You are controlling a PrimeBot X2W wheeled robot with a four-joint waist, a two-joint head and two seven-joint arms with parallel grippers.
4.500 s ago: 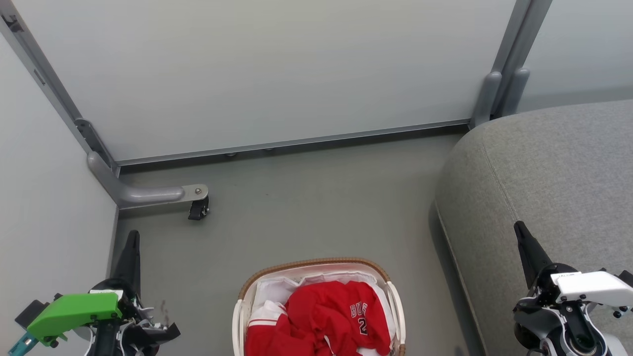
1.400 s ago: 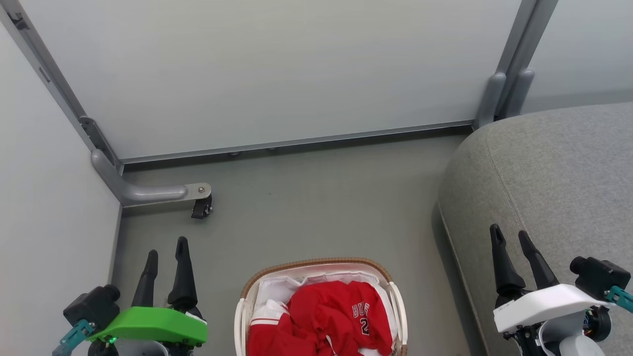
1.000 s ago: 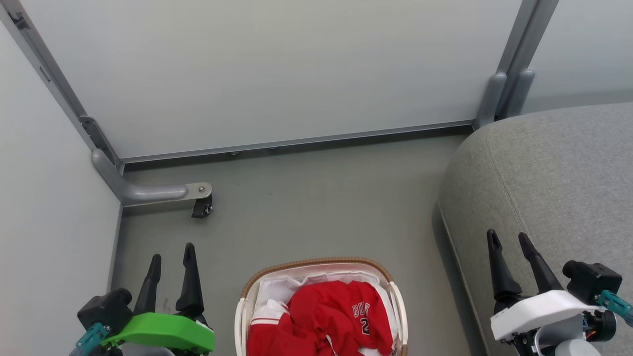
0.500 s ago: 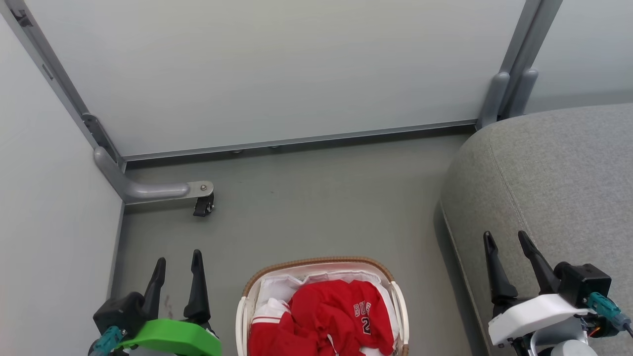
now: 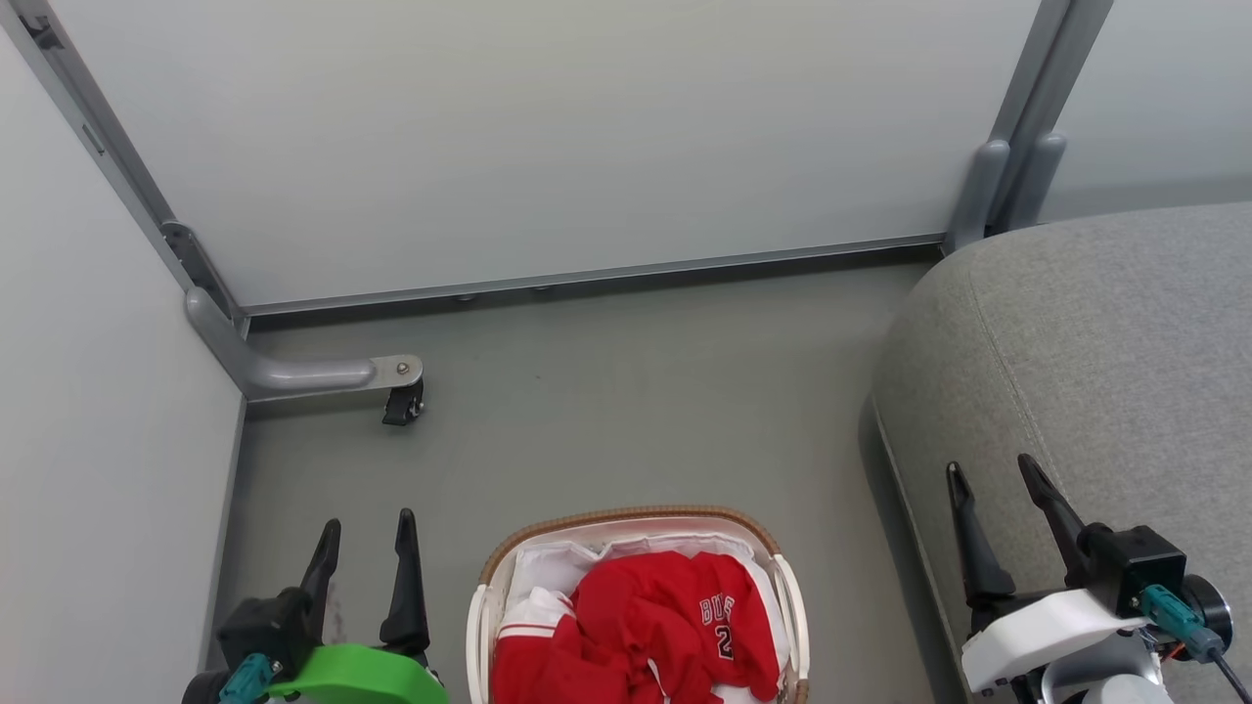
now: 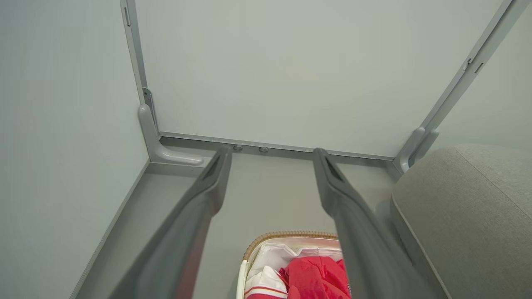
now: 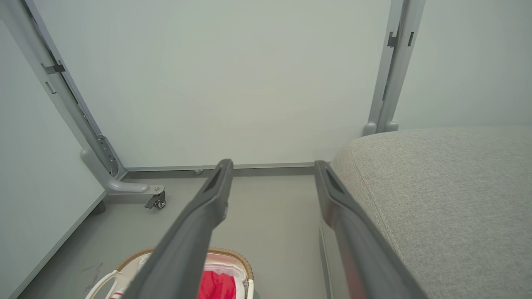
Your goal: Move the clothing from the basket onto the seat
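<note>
We hold our left gripper (image 5: 369, 520) released, its two dark fingers spread wide with nothing between them, pointing forward over the grey floor (image 5: 636, 411). Just to its right, near but not touching, sits the basket (image 5: 626, 515), which lies between our two tools and closer to the left one. The clothing (image 5: 646, 626) is heaped inside the basket, red with white trim, with part of the white lettering and a numeral facing up on the side toward our right gripper (image 5: 988, 465). A white liner cloth (image 5: 538, 572) shows at the basket's far end and on the side toward the left gripper. Seen along the left fingers, the basket lies low between them, partly behind the right-hand finger. Our right gripper is likewise released and empty, fingers apart. The seat (image 5: 1105, 342) lies under and to the right of it, and the fingers line up with its rounded left edge. We cannot tell how high above the fabric they are. Seen along the right fingers, the basket lies low behind the left-hand finger. Ahead of both grippers stands a pale partition panel (image 5: 548, 137), and a small caster foot (image 5: 401, 403) sits on the floor ahead of the left gripper.
</note>
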